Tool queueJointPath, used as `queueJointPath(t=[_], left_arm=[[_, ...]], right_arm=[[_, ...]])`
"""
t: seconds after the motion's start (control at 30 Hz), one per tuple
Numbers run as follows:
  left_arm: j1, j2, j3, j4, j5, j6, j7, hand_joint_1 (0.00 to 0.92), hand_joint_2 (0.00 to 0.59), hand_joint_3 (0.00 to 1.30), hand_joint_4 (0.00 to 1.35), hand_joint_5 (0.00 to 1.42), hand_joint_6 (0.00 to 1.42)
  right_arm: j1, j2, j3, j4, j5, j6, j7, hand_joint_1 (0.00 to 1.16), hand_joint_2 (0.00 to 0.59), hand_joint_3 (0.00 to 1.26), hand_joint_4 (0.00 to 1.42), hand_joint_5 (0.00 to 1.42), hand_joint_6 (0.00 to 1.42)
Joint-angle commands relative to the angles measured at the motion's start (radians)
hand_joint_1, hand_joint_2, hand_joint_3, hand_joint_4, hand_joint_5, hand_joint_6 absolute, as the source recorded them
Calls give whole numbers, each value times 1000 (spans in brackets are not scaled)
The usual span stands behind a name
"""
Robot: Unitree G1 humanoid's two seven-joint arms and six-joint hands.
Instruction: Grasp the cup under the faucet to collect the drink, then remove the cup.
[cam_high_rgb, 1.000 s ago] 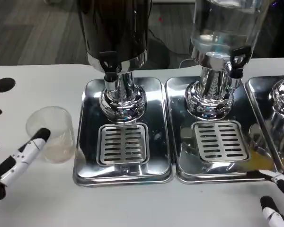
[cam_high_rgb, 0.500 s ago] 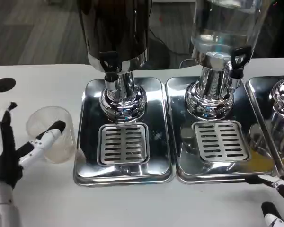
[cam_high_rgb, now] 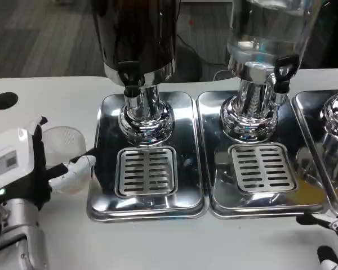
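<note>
Left hand wraps the clear cup on the table, grip still open; right hand at frame edge, open and empty.

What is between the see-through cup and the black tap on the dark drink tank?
In the head view, between the cup and the black tap lie bare white table and the left tray's shiny rim.

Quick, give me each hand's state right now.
Left hand: fingers around the clear cup; the grip is still open.
Right hand: only fingertips at the frame's edge; open and empty.
</note>
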Motion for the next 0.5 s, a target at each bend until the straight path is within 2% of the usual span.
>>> queueJointPath(t=[0.03, 0.2, 0.5], left_arm=[[-23, 16, -34, 14, 36, 25, -20, 291, 59, 194, 236, 600, 801], [-38, 28, -53, 23, 42, 55, -58, 308, 48, 193, 268, 626, 809], [-59, 34, -58, 49, 20, 62, -80, 300, 49, 296, 380, 694, 861]], right_arm=[[-1, 5, -11, 21, 25, -30, 13, 413, 487, 292, 197, 120, 0], [-4, 10, -12, 37, 49, -47, 25, 412, 490, 304, 200, 131, 4], [12, 17, -23, 39, 82, -74, 39, 412, 490, 309, 201, 132, 7]])
